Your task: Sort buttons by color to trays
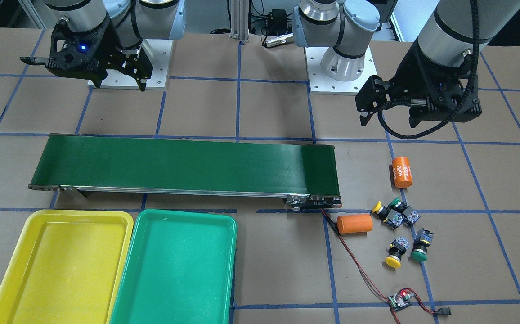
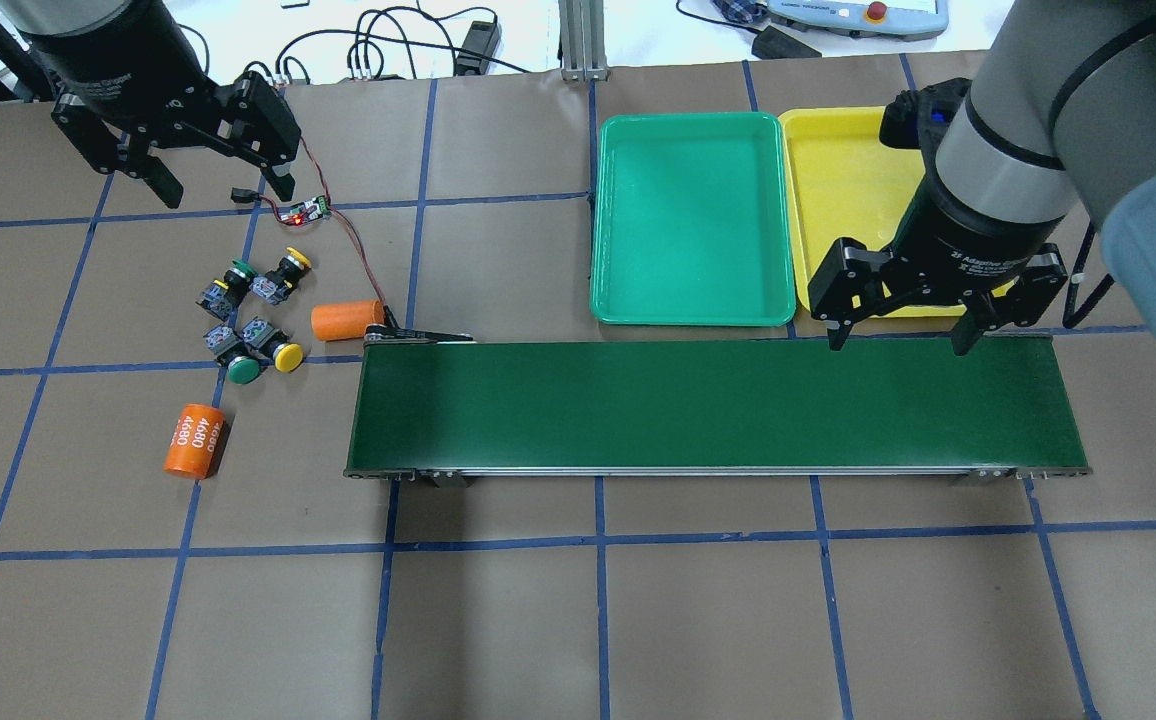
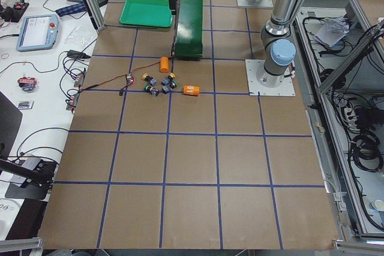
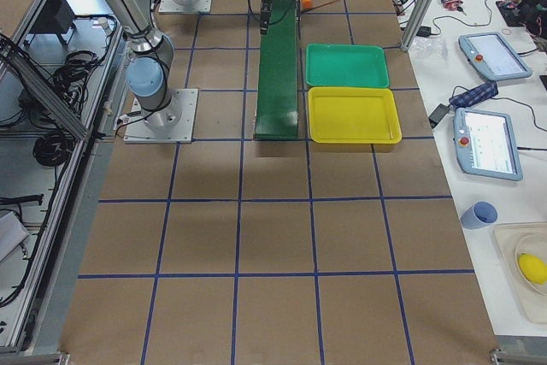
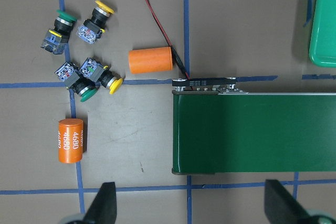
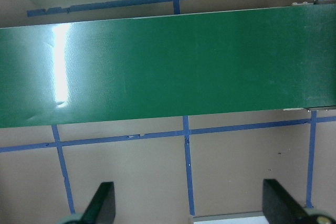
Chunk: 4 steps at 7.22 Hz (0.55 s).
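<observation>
Overhead exterior | left claw [image 2: 228, 193] released, empty | yellow push-button [image 2: 283, 275] near, on the side of it away from the robot | I'd pinch its body, dodging green push-button [image 2: 230, 282]

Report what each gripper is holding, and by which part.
Nothing is held. The left gripper and the right gripper both hang open and empty; all four buttons lie loose on the table.
</observation>
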Motion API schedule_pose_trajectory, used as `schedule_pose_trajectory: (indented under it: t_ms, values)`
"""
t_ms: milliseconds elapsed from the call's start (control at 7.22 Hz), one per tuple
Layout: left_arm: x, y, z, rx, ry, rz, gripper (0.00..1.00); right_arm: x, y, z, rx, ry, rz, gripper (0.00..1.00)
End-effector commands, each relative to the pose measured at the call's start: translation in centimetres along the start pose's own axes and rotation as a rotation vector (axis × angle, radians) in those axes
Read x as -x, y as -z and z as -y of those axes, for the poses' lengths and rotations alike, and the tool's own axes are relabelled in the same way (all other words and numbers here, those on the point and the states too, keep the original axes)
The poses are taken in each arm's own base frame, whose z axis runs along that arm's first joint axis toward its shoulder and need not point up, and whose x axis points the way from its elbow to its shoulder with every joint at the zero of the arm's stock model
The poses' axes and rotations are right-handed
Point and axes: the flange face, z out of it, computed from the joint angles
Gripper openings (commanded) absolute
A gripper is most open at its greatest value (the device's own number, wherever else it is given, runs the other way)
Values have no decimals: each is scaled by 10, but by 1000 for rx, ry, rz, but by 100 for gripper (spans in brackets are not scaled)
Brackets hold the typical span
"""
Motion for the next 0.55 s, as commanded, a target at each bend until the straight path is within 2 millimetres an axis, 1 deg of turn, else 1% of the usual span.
schedule_pose_trajectory:
  t_ms: [0,138,415]
  values:
    - [3,-38,28,59,0,-9,100,0,0,0,0,0,0,100]
    - [3,-49,51,23,-11,-28,100,0,0,0,0,0,0,100]
    - [7,-99,74,87,-307,-46,100,0,0,0,0,0,0,100]
